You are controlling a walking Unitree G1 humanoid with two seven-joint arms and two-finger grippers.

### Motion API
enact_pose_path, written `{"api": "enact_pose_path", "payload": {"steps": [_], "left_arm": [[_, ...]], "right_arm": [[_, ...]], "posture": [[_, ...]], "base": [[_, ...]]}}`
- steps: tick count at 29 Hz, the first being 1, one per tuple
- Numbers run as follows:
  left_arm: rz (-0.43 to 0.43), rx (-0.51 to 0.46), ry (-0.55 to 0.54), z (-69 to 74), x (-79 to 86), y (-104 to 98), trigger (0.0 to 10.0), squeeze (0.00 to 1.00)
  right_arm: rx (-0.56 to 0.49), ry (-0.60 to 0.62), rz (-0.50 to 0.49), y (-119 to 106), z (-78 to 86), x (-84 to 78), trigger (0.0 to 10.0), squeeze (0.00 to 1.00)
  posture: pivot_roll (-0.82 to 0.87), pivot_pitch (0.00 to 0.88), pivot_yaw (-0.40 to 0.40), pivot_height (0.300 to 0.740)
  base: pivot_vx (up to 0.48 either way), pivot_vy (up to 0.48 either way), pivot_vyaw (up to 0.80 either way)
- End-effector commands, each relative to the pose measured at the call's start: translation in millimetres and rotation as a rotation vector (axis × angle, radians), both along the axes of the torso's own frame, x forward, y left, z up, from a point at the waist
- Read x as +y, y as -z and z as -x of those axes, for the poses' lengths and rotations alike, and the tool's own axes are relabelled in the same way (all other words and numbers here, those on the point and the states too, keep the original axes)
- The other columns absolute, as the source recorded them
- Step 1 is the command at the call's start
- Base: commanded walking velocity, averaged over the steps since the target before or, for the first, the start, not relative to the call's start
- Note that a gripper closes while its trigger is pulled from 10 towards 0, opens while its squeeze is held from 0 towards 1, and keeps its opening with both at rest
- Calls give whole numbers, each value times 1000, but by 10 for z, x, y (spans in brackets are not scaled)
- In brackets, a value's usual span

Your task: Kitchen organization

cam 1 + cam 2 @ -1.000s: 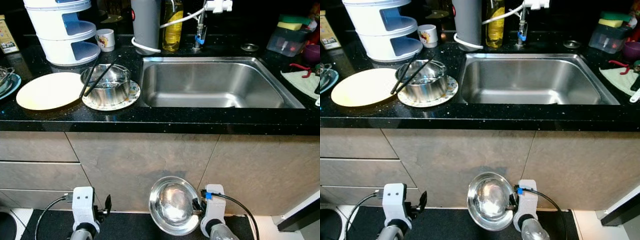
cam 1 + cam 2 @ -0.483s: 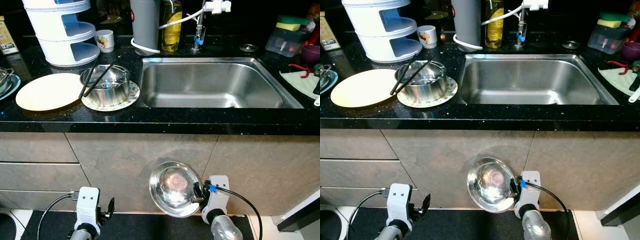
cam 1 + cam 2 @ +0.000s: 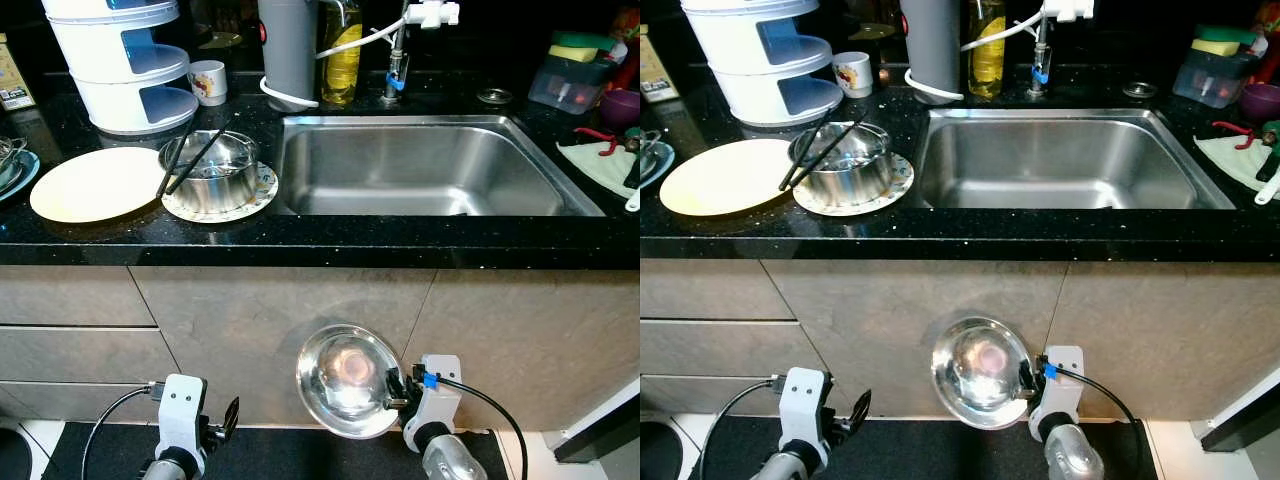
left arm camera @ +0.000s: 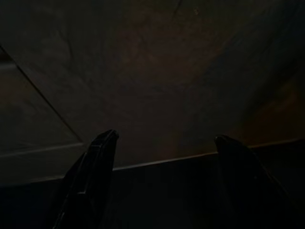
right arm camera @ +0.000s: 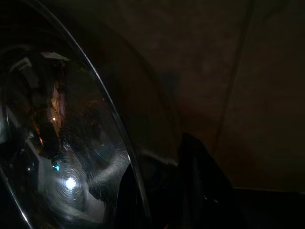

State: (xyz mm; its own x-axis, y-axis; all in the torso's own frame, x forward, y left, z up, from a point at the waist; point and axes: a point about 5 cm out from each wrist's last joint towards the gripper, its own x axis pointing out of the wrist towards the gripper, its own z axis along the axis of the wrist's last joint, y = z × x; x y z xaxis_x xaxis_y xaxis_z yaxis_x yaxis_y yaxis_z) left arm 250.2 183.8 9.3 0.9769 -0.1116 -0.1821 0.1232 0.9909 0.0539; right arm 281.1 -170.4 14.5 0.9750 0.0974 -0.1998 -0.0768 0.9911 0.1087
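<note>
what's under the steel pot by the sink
The pot sits on a patterned plate, whose rim shows around it; the plate's middle is covered. Two black chopsticks lie across the pot's top. The plate rests on the black counter.

Head pair: aimed forward and down, sharing the black speckled stone surface [image 3: 300, 240] and rectangular steel sink [image 3: 1060, 165].
Wrist views: dim, held close to grey cabinet fronts [image 4: 157, 76].

Grey cabinet fronts [image 3: 300, 330] below black countertop [image 3: 330, 240]; faucet [image 3: 398, 45] behind sink.
</note>
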Motion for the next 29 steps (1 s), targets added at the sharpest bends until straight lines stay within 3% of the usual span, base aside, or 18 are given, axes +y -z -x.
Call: {"api": "enact_pose_path", "payload": {"steps": [1, 8, 11, 15, 18, 22, 24, 29], "left_arm": [[-52, -1, 9, 18, 31, 18, 10000, 0], [-23, 3, 16, -68, 0, -26, 10000, 0], [-81, 40, 32, -100, -35, 6, 10000, 0], [-75, 62, -13, -117, -21, 32, 10000, 0], [-18, 1, -78, -168, 4, -67, 10000, 0], [-11, 9, -45, -186, -52, -72, 10000, 0], [-62, 27, 1, -182, -106, -48, 10000, 0], [-30, 47, 8, -192, -170, -30, 10000, 0]], "right_arm": [[-8, 27, 11, -5, -9, -29, 10000, 0], [4, 43, 13, -5, -17, -72, 10000, 0], [32, 47, 19, 38, 2, -52, 10000, 0], [40, 58, 4, 57, 7, -17, 10000, 0], [34, 85, -6, 42, -10, -26, 10000, 0], [43, 106, -59, 28, -39, -52, 10000, 0], [39, 96, -91, 12, -54, -48, 10000, 0], [48, 108, -131, 9, -71, -35, 10000, 0]], "posture": [[-102, 121, -5, 740], [-98, 128, -6, 740], [-96, 133, -8, 740], [-99, 132, -9, 740], [-101, 134, -12, 740], [-102, 133, -17, 740], [-103, 133, -22, 740], [-101, 135, -29, 740]], "base": [[0, 0, 0], [0, 0, 0], [0, 0, 0], [0, 0, 0], [0, 0, 0], [0, 0, 0], [0, 0, 0], [0, 0, 0]]}}
